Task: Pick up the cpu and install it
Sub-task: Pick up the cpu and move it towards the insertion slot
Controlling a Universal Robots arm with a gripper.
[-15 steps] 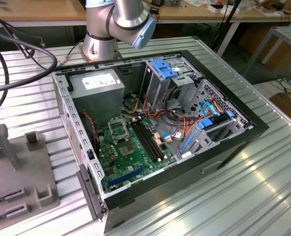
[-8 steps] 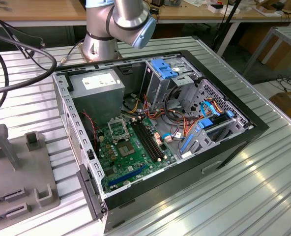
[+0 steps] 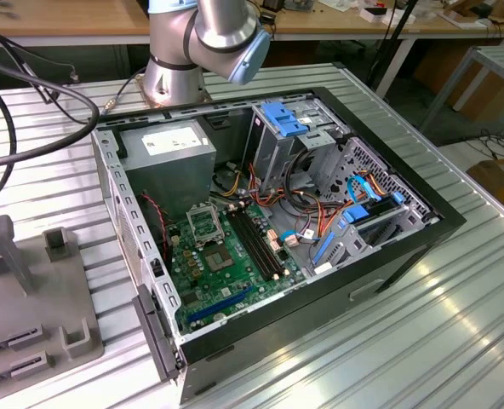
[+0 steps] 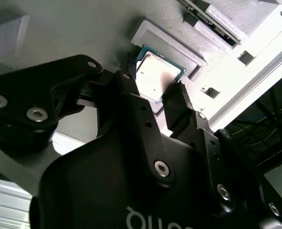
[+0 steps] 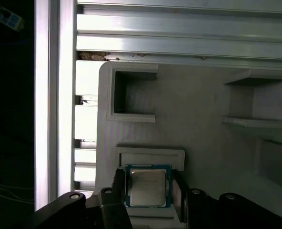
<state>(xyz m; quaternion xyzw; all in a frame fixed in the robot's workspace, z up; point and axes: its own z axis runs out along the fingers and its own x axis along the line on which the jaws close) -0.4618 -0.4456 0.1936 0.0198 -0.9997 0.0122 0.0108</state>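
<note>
The cpu (image 5: 148, 187), a square chip with a silver lid and a green edge, sits between my gripper's two black fingers over the grey fixture plate (image 5: 198, 119). In both wrist views the fingers are at its two opposite sides, and my gripper (image 5: 149, 193) is still closing on it. The second wrist view shows the cpu (image 4: 155, 76) next to a raised grey rim of the plate, with my gripper (image 4: 153, 89) around it. In the exterior view, the open computer case (image 3: 439, 223) lies on its side, and the bare cpu socket (image 3: 203, 223) is on the green motherboard (image 3: 226, 273).
The grey fixture plate (image 3: 31, 298) with upright blocks lies at the exterior view's left, beside the case. The arm's base (image 3: 180, 64) stands behind the case. Inside the case are a power supply (image 3: 167, 162), drive cages (image 3: 294, 136) and loose cables (image 3: 320, 213). Thick black cables (image 3: 39, 85) cross the table.
</note>
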